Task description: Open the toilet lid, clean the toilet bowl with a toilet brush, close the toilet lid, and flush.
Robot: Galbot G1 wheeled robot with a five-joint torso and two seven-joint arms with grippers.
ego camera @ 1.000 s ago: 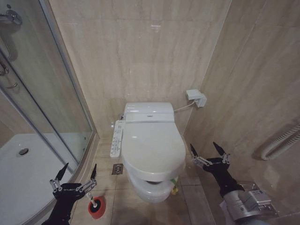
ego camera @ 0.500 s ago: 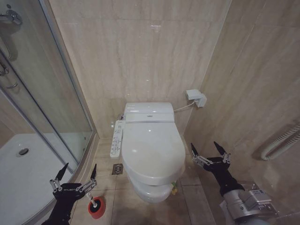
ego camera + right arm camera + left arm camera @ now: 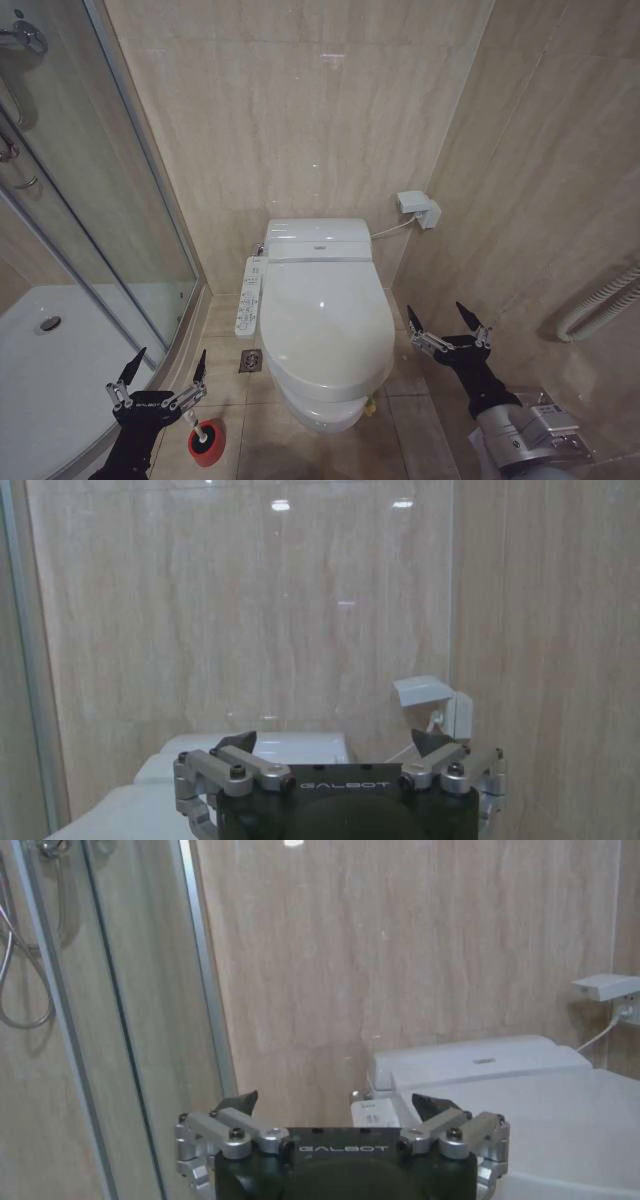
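From the head camera, the glossy white oval plastic toilet lid (image 3: 325, 320) lies shut over the white ceramic toilet bowl (image 3: 318, 410), whose front rim shows beneath it. A long white button panel (image 3: 249, 296) runs along the bowl's left side, with a strip of tiled floor between it and the curved glass shower screen (image 3: 110, 210). The left gripper (image 3: 166, 373) hangs low at the left, fingers spread apart and empty, just above the small toilet brush (image 3: 203, 437) standing in its round red cup holder (image 3: 207, 446) on the floor near the shower edge. The right gripper (image 3: 446, 327) sits in the narrow gap between the bowl and the right wall, fingers also apart and empty. One lid, one brush, two grippers.

From the left wrist, the left gripper (image 3: 338, 1104) faces the back wall, shower screen (image 3: 110, 1020) on one side, lid (image 3: 560, 1132) on the other.

From the right wrist, the right gripper (image 3: 335, 741) points toward a white wall box (image 3: 432, 701) above the lid (image 3: 130, 810).
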